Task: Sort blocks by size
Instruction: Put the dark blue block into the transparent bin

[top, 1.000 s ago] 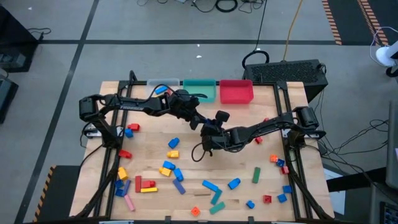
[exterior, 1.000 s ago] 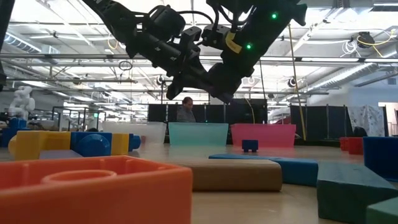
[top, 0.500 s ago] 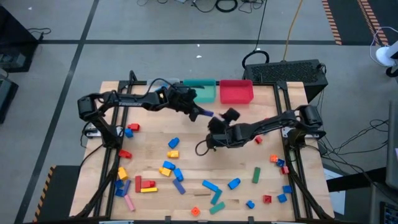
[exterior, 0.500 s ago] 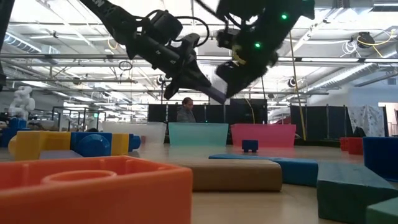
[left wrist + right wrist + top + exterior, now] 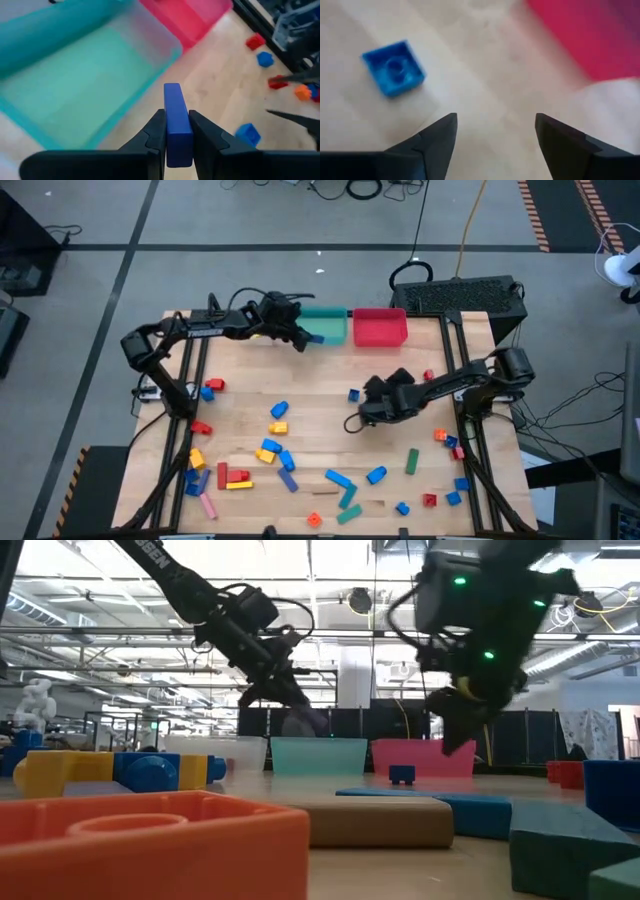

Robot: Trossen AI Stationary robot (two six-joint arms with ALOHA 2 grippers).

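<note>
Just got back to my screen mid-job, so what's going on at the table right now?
The left claw is shut on a long blue block and holds it near the front edge of the teal bin, not yet over it. The right claw is open and empty above the table's middle, with a small blue cube lying on the wood just ahead of it. Many more blocks lie scattered over the table, unsorted. The red bin stands beside the teal one.

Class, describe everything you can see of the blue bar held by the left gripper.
The blue bar is a long, smooth, plain plastic piece of one colour. The left gripper is shut on its near end, one finger on each side, so its far end sticks out forward. It hangs in the air at the teal bin's edge, touching nothing else.
</note>
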